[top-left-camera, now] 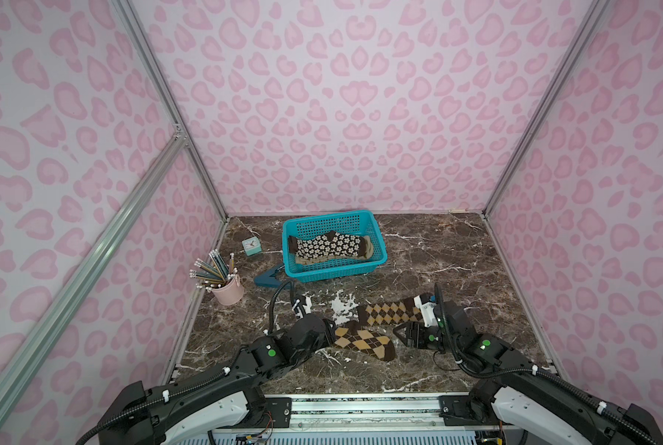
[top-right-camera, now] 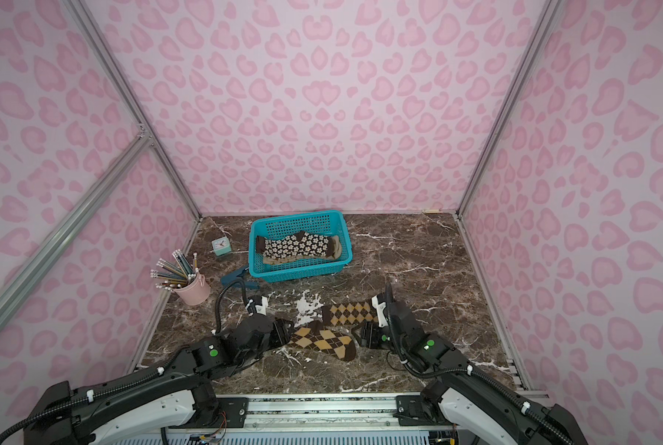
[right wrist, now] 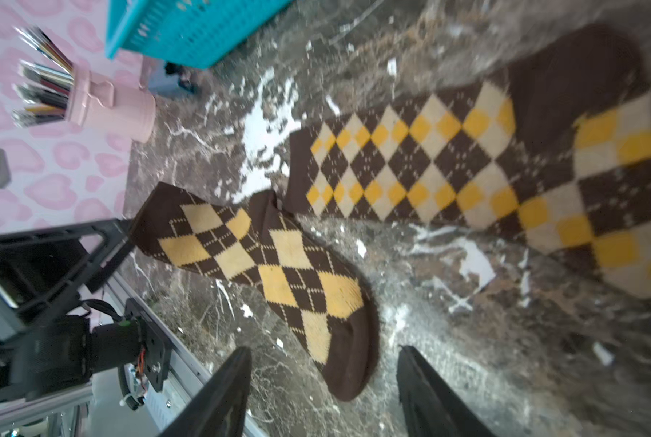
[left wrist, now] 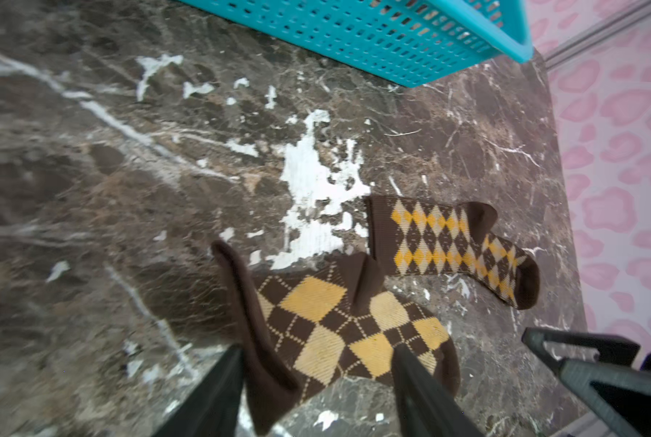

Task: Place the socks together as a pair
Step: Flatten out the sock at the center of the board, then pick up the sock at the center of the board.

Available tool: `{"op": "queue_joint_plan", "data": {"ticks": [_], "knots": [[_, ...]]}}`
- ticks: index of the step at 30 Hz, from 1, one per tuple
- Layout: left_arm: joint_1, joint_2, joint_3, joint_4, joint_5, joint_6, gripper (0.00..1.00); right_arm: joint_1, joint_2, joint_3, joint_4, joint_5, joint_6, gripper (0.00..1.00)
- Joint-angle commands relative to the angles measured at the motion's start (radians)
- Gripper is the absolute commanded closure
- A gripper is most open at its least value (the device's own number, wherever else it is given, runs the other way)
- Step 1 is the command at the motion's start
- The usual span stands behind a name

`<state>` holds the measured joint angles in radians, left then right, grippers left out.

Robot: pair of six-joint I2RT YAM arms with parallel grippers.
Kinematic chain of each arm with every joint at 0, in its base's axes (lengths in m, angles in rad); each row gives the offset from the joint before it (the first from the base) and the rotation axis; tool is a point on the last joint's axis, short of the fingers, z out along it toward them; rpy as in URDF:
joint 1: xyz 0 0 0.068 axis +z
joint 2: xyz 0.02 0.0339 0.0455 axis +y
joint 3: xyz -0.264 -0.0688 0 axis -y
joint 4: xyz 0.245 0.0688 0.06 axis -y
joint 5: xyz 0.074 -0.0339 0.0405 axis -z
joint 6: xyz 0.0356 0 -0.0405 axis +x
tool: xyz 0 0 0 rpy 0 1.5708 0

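Marbled brown bench [top-left-camera: 457, 262] carries, toward its front, a big-diamond sock [top-left-camera: 364, 341] just beside a small-diamond sock [top-left-camera: 389, 312]; left jaws open astride the former's cuff; right jaws open, empty.

Argyle socks [left wrist: 354, 333]: ribbed knit cloth, matt. Basket [top-left-camera: 333, 269]: perforated teal plastic, smooth. Tabletop [top-left-camera: 457, 262]: marble-pattern surface, slight sheen, chipped white patches.

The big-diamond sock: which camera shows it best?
Right wrist view: the big-diamond sock shows whole, cuff to toe. The left wrist view has it blurred, partly covered; both top views show it small.
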<state>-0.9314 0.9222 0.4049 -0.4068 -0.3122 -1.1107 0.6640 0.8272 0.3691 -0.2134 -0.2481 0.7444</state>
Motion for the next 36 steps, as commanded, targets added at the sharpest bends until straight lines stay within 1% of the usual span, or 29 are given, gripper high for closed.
{"op": "queue_joint_plan", "data": {"ticks": [1,2,3,5,7,10,11,13,15,18,20,23,25,26,28,30,34,36], "knots": [[0.002,-0.045,0.016,-0.141,-0.1,-0.082,0.21,0.073,0.012,-0.023,0.024,0.103,0.083,0.35],[0.003,-0.062,0.029,-0.181,-0.123,-0.088,0.05,0.092,0.018,-0.033,0.03,0.115,0.096,0.35],[0.009,-0.073,0.041,-0.2,-0.139,-0.077,0.02,0.107,0.024,-0.039,0.034,0.125,0.104,0.35],[0.038,-0.074,0.056,-0.204,-0.133,-0.032,0.02,0.131,0.047,-0.037,0.032,0.15,0.114,0.35],[0.085,-0.039,0.063,-0.184,-0.094,0.024,0.02,0.154,0.08,-0.028,0.04,0.174,0.115,0.36],[0.145,0.052,0.055,-0.128,-0.025,0.103,0.01,0.177,0.152,-0.003,0.055,0.191,0.11,0.38],[0.154,0.086,0.051,-0.113,-0.011,0.123,0.0,0.189,0.18,0.009,0.048,0.203,0.108,0.39],[0.161,0.144,0.05,-0.095,0.006,0.147,0.02,0.207,0.232,0.041,0.01,0.232,0.11,0.4],[0.167,0.201,0.043,-0.052,0.039,0.171,0.09,0.209,0.28,0.064,-0.007,0.222,0.104,0.41],[0.172,0.274,0.025,0.015,0.068,0.188,0.19,0.237,0.337,0.072,0.027,0.223,0.108,0.42],[0.174,0.317,0.026,0.04,0.082,0.201,0.32,0.246,0.37,0.083,0.033,0.228,0.11,0.45],[0.174,0.354,0.017,0.072,0.105,0.211,0.48,0.257,0.417,0.104,0.013,0.253,0.109,0.52],[0.175,0.368,0.004,0.094,0.121,0.216,0.59,0.261,0.432,0.11,0.004,0.268,0.11,0.6],[0.175,0.374,-0.005,0.104,0.128,0.217,0.66,0.261,0.435,0.112,-0.002,0.276,0.109,0.68],[0.176,0.384,-0.017,0.116,0.135,0.223,0.83,0.26,0.428,0.114,-0.007,0.282,0.115,0.83],[0.175,0.383,-0.015,0.116,0.139,0.231,0.96,0.263,0.402,0.115,-0.018,0.292,0.125,0.92],[0.167,0.321,0.036,0.084,0.152,0.263,0.96,0.26,0.291,0.141,-0.085,0.346,0.13,0.99],[0.141,0.288,0.092,0.052,0.152,0.268,0.96,0.254,0.228,0.163,-0.137,0.383,0.131,1.0]]}}
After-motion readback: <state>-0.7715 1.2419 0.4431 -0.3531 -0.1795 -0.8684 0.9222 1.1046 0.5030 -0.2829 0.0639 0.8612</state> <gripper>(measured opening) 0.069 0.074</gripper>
